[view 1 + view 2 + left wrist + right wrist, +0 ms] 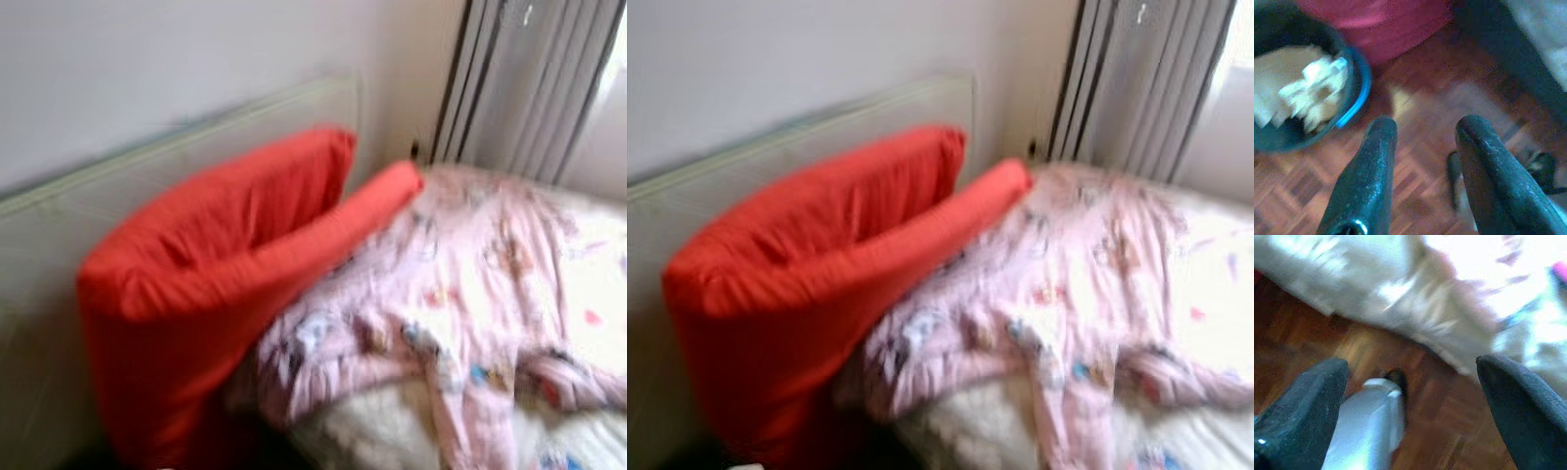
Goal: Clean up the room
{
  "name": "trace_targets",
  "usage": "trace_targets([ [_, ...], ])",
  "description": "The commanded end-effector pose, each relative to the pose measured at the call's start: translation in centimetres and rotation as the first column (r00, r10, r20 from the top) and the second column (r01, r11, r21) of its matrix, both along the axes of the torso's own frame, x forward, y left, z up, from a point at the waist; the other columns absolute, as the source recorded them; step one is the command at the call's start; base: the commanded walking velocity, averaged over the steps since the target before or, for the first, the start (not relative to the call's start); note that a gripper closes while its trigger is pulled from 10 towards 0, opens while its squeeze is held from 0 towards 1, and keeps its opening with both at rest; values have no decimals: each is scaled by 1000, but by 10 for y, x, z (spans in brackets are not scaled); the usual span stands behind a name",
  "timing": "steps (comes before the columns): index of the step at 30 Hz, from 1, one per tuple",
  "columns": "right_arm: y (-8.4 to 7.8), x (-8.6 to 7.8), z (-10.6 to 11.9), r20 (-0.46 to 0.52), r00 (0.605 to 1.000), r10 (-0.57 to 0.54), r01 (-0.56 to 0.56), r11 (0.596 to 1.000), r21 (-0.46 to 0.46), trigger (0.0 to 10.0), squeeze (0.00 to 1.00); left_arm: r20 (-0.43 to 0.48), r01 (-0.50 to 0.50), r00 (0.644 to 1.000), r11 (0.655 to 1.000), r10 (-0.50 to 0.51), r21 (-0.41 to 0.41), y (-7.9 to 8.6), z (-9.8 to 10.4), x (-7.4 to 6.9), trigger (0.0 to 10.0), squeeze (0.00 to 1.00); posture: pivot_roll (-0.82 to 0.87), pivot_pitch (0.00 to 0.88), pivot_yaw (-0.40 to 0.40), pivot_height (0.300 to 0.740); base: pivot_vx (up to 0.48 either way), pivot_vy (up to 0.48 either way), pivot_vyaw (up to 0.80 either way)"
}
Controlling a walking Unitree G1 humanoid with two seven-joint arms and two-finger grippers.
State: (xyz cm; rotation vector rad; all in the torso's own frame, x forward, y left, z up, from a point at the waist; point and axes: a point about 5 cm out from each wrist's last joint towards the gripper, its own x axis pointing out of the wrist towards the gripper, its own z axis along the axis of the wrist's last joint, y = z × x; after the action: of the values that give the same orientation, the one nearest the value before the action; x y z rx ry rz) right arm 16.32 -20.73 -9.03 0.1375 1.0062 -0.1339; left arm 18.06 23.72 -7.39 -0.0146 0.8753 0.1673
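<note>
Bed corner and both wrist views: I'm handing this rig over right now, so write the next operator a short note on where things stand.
Left pincer: open, holding nothing, hanging over the wood floor near a blue-rimmed bin with pale scraps inside.
Right pincer: open, holding nothing, over the floor beside the bed's hanging edge.
Bed: red pillow propped against the headboard; pink patterned pajama suit lies rumpled, its edge against the pillow.
Done: nothing visibly tidied on the bed.
Left: probably straighten the pajama suit and set the pillow. The head views are blurred, so look again before reaching.
</note>
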Motion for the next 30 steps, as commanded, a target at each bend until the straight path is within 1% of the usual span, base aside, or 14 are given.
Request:
trace_targets([
  [1, 6, 1, 0, 3, 1000, 9, -9, 1000, 14, 10000, 0, -26, -6, 1000, 1000, 6, 15, 7, -1, -6, 10000, 0, -7, 0, 8, 717, 0, 0, -700],
  [17, 8, -1, -2, -4, 1000, 26, -26, 1000, 13, 10000, 0, -45, 24, 999, 999, -23, 25, 5, -4, -10, 10000, 0, -12, 0, 14, 717, 0, 0, -691],
  [22, 8, -2, -2, -6, 1000, 28, -28, 1000, 13, 10000, 0, -45, 41, 998, 999, -40, 28, 3, -4, -10, 10000, 0, -18, 0, 18, 717, 0, -458, -685],
  [30, 9, -3, -3, -7, 1000, 26, -26, 1000, 14, 10000, 0, -46, 32, 998, 999, -30, 28, 5, -4, -12, 10000, 0, -18, 0, 21, 717, 0, 0, -687],
])
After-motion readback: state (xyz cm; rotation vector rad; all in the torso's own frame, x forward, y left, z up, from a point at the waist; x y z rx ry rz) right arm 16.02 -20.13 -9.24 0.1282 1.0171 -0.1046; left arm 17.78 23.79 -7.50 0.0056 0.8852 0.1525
